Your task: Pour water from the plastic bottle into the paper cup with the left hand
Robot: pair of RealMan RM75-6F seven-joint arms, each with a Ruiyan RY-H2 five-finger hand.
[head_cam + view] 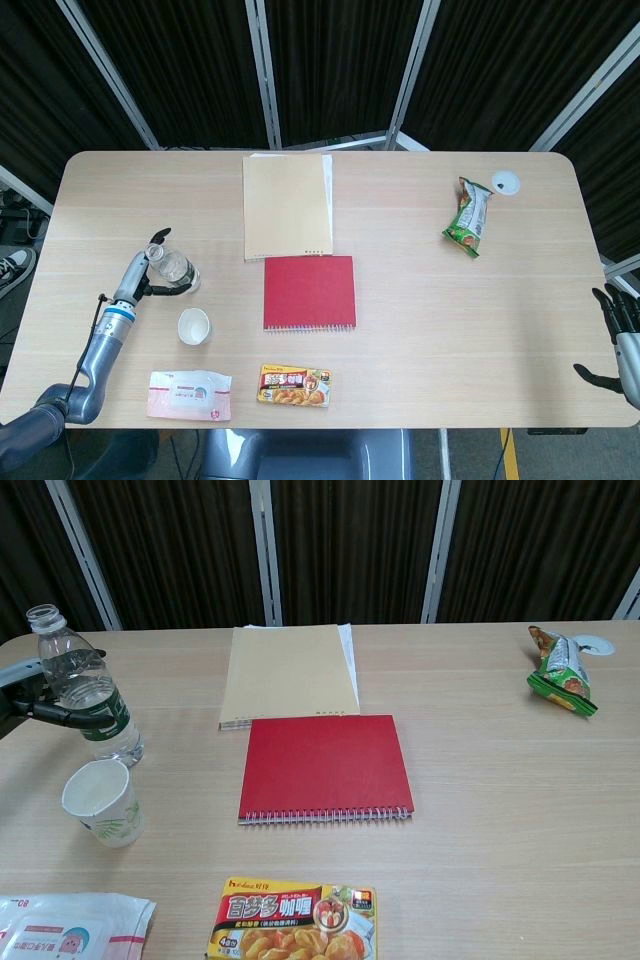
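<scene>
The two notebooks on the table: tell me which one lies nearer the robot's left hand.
The tan notebook; the red spiral notebook lies farther right, away from the left hand at the bottle.

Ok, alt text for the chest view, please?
The robot's left hand reaches in from the left edge, fingers open on either side of an uncapped plastic bottle standing upright on a wooden table. An empty paper cup stands just in front of the bottle.
</scene>
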